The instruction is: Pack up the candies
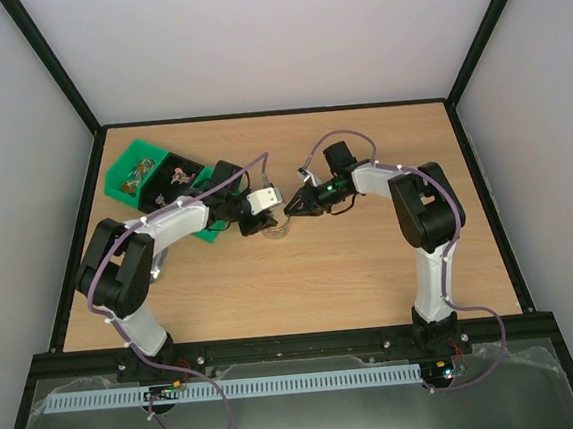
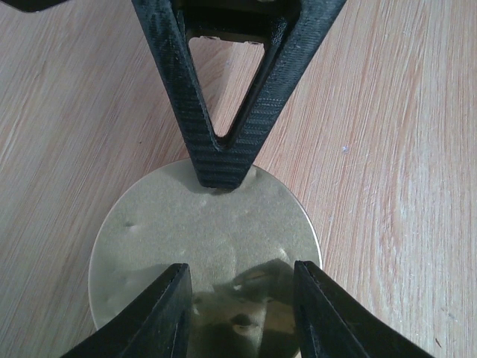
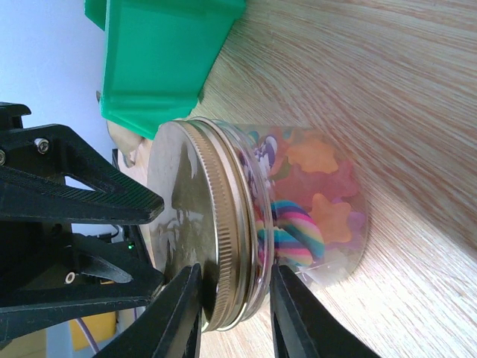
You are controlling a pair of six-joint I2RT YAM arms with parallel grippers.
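Glass jar [image 3: 328, 246] looked slick, candies [image 3: 313, 160] light; right end effector [image 3: 235, 272] straddled lid [image 3: 186, 216] rim, the best hold, grip unclear; left end effector [image 2: 240, 268] hovered half-open

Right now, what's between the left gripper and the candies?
The gold lid, seated on the jar. Left wrist view shows the left gripper over it; right wrist view shows the candies beneath it.

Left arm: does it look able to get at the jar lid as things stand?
Probably yes: the left hand hangs right above the gold lid, fingers apart. The right hand straddles the far rim; the near side looks free.
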